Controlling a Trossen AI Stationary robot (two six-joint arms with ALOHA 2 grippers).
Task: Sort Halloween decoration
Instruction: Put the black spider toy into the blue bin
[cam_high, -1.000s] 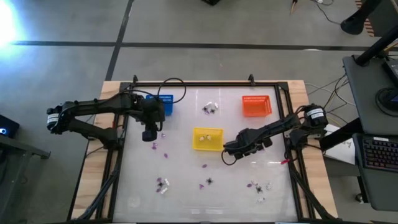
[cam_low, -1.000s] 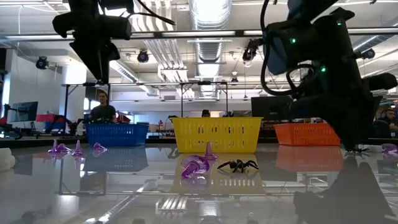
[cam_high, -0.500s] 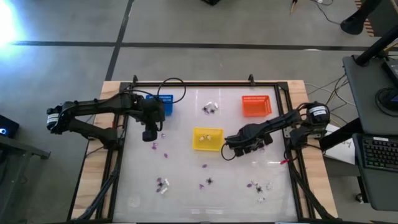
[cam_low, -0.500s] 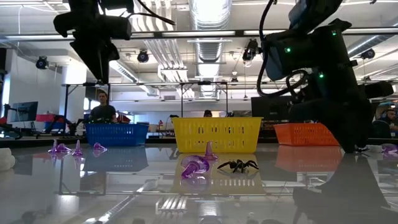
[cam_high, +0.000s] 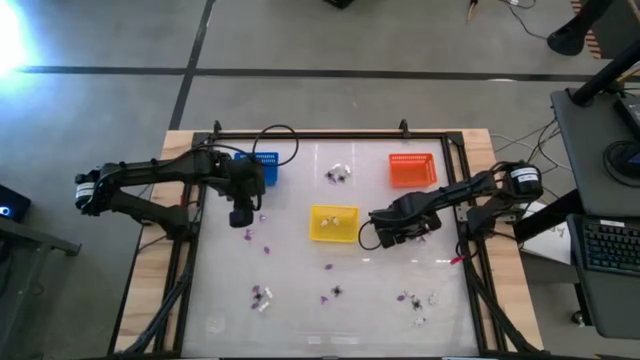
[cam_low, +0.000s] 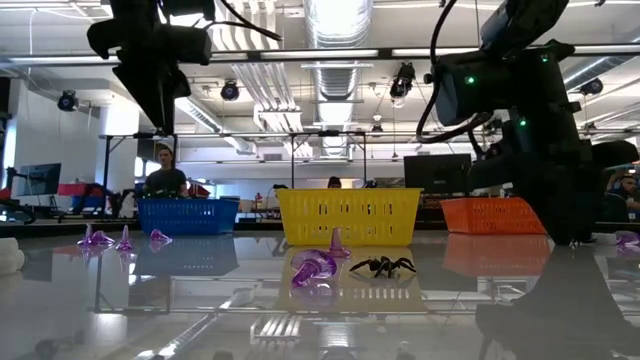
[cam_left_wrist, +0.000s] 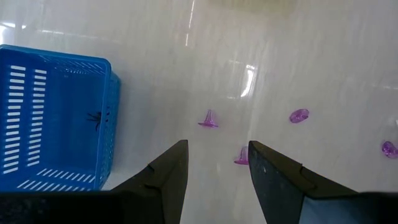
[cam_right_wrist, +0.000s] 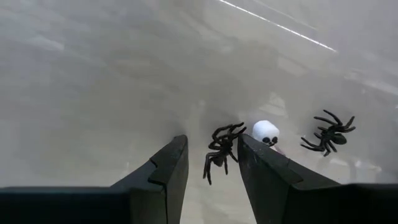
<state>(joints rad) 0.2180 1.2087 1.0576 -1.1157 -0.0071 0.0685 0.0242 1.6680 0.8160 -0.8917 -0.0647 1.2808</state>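
The Halloween decoration lies scattered on the glossy table. Purple trinkets (cam_left_wrist: 208, 119) lie under my left gripper (cam_high: 240, 216), which hangs open above the table beside the blue basket (cam_high: 262, 168). One black spider (cam_left_wrist: 93, 117) lies inside that basket. My right gripper (cam_high: 390, 235) stands open low over the table, right of the yellow basket (cam_high: 333, 223). In the right wrist view a black spider (cam_right_wrist: 221, 152) shows on the table between its fingertips (cam_right_wrist: 211, 146). A white skull (cam_right_wrist: 266, 132) and a second spider (cam_right_wrist: 329, 132) lie just beyond it.
An orange basket (cam_high: 412, 170) stands at the back right. More trinkets lie at the back centre (cam_high: 338, 175), near the front (cam_high: 330, 295) and at the front right (cam_high: 410, 297). A black frame (cam_high: 330, 135) runs round the table. A person (cam_low: 165, 175) shows far behind.
My right gripper has moved away from the yellow basket toward the table's right edge and has sunk closer to the table, its fingers still apart. My left arm has kept still.
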